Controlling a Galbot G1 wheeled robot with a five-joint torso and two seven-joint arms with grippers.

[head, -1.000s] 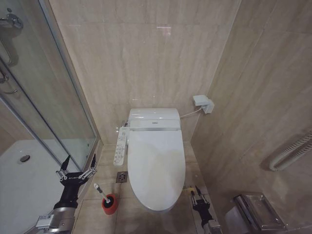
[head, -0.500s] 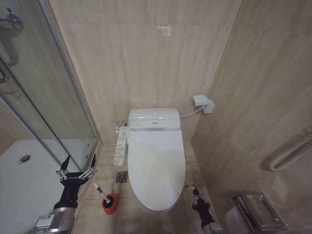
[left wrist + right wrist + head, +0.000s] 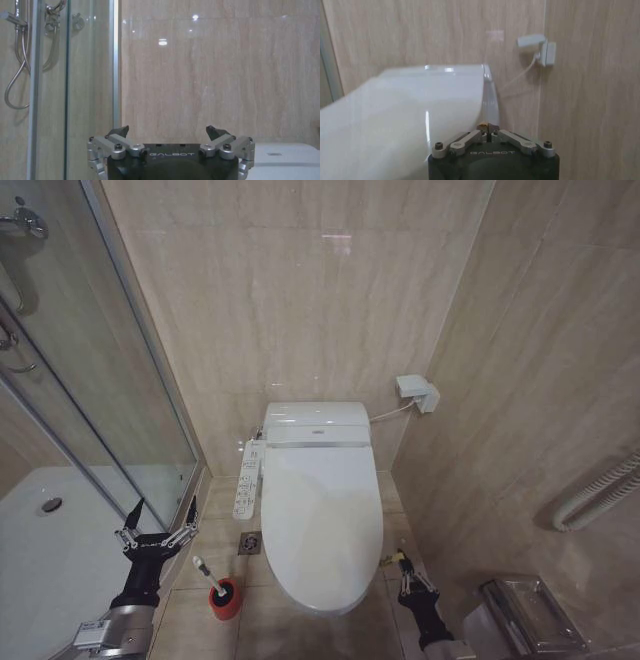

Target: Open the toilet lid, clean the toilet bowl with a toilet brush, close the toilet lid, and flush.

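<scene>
Glossy white oval toilet lid (image 3: pixel 322 520) is lying shut over the bowl. Left pincer (image 3: pixel 158 525) is hovering spread beside the black-headed toilet brush (image 3: pixel 209 577). Right pincer (image 3: pixel 403 565), pressed together, is touching the lid's right edge.

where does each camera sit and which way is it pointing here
Head view: high on the robot, looking down at the closed toilet lid; left tool open near the toilet brush, right tool beside the lid's strap edge.
Left wrist view: faces the wall and shower glass over the left tool.
Right wrist view: low, looks along the toilet lid over the right tool, shut.
Shared: head and right wrist views both show the lid and wall socket.
</scene>
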